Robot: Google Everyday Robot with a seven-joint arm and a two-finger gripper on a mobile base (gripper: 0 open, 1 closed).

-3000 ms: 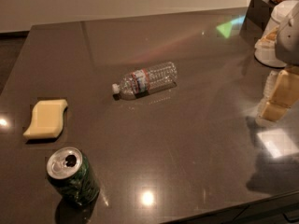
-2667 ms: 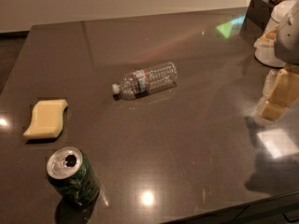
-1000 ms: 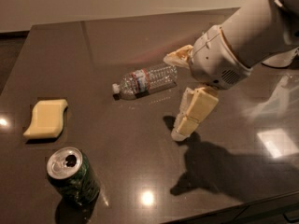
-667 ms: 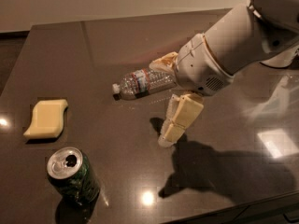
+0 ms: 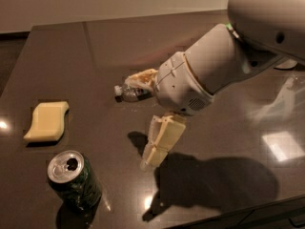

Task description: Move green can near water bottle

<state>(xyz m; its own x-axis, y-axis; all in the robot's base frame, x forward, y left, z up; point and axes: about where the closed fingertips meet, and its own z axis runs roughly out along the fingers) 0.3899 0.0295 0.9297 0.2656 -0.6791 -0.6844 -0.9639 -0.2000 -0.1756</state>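
Tool (image 5: 146,116) spread wide, apart from upright patterned green can (image 5: 75,179), silver top.

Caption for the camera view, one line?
Gripper, open, hangs over the table beside the lying water bottle; the green can stands untouched near the front-left edge, a yellow sponge behind it.

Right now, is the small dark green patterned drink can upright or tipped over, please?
Upright: the green can stands on its base, silver top facing up. The open gripper hovers mid-table.
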